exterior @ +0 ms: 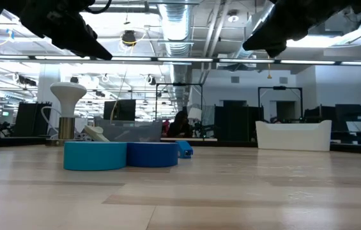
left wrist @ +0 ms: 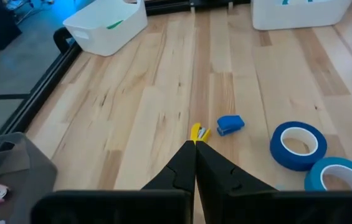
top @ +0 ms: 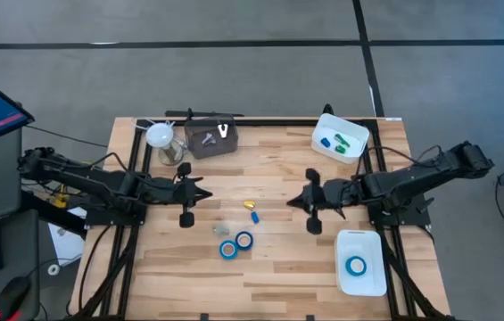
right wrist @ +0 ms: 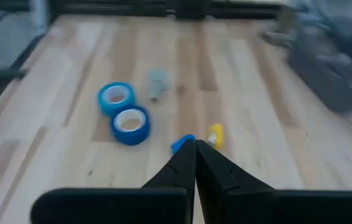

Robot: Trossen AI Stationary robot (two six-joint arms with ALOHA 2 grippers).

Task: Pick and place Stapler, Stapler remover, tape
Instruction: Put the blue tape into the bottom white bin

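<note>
Two blue tape rolls [top: 235, 245] lie flat, side by side, on the wooden table's middle near part; they also show in the left wrist view [left wrist: 298, 144] and the low view [exterior: 122, 155]. A third roll [top: 356, 265] lies in the white tray at the near right. A small yellow item [top: 250, 205] and a small blue stapler-like item [top: 254, 217] lie between the arms. My left gripper [top: 207, 192] is shut and hangs above the table left of them. My right gripper [top: 293, 201], also shut, hangs to their right. Both hold nothing.
A white bin [top: 341, 138] at the far right holds blue and green items. A grey box [top: 210, 140] and a white lamp-like object [top: 160, 135] stand at the far left. A small grey item [top: 218, 229] lies near the rolls. The white tray [top: 360, 285] sits at the near right.
</note>
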